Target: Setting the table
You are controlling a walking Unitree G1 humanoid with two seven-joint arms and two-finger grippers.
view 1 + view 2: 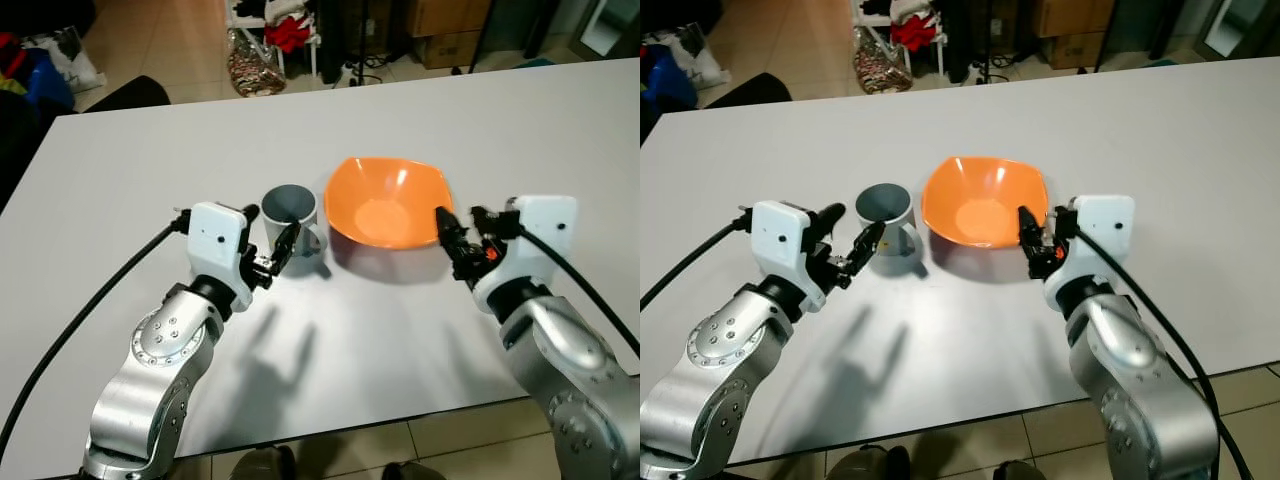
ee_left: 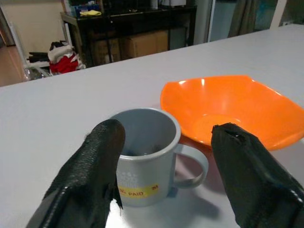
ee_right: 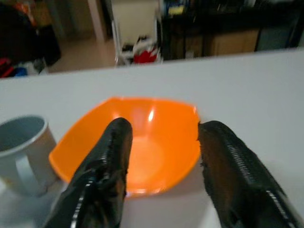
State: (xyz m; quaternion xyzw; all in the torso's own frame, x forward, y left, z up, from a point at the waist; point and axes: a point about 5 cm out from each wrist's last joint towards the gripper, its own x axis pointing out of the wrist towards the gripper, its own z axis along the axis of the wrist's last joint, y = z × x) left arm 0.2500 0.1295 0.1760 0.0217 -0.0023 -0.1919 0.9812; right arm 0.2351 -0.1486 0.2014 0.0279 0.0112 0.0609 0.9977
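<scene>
Left eye view: on the white tabletop (image 1: 120, 160), a grey mug (image 1: 291, 218) touches the left of an orange bowl (image 1: 385, 203). Left gripper (image 1: 268, 240) and right gripper (image 1: 455, 240) sit just near each, jaws apart, empty. Both look light, rigid, slippery; grip the rims.

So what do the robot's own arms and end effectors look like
Both arms are silver metal with rounded, bolted joints. Each wrist carries a white boxy housing and a trailing black cable. The left end effector and right end effector each have two long black fingers; the right shows small red parts.
</scene>
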